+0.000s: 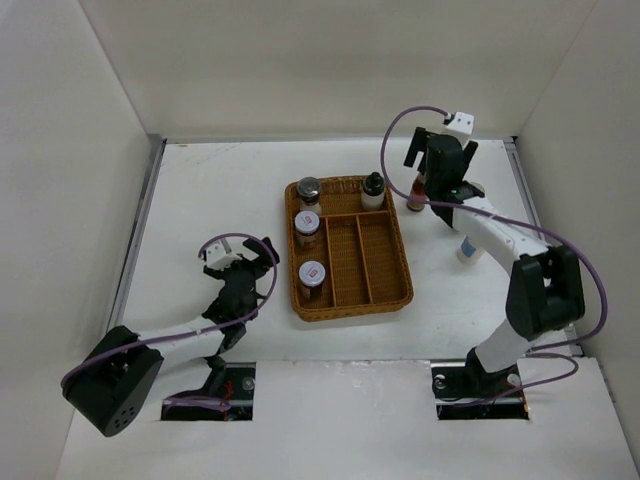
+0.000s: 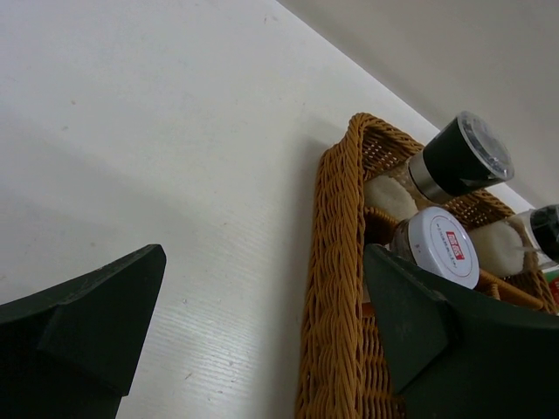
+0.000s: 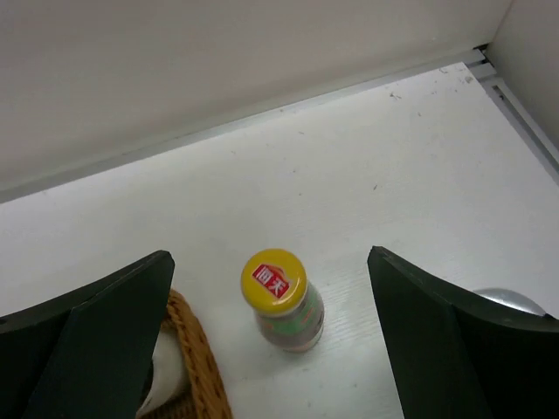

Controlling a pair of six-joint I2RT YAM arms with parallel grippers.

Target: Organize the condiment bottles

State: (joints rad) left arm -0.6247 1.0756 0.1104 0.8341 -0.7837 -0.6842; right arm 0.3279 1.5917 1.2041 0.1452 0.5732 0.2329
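Note:
The slim red yellow-capped bottle (image 3: 281,297) stands on the table just right of the wicker tray's far corner, also in the top view (image 1: 413,196). My right gripper (image 3: 271,349) is open above it, fingers either side, not touching; in the top view (image 1: 437,180) it hovers over the bottle. In the tray stand the grey-capped shaker (image 1: 308,190), two red-white-lidded jars (image 1: 306,225) (image 1: 312,276) and the black-capped bottle (image 1: 373,190). A white blue-labelled bottle (image 1: 467,248) shows partly under the right arm. My left gripper (image 1: 243,258) is open and empty, left of the tray.
The brown wicker divided tray (image 1: 385,260) lies mid-table; its rim (image 2: 336,288) runs between my left fingers. The shaker (image 2: 458,157) and a jar lid (image 2: 444,246) show there. White walls enclose the table on three sides.

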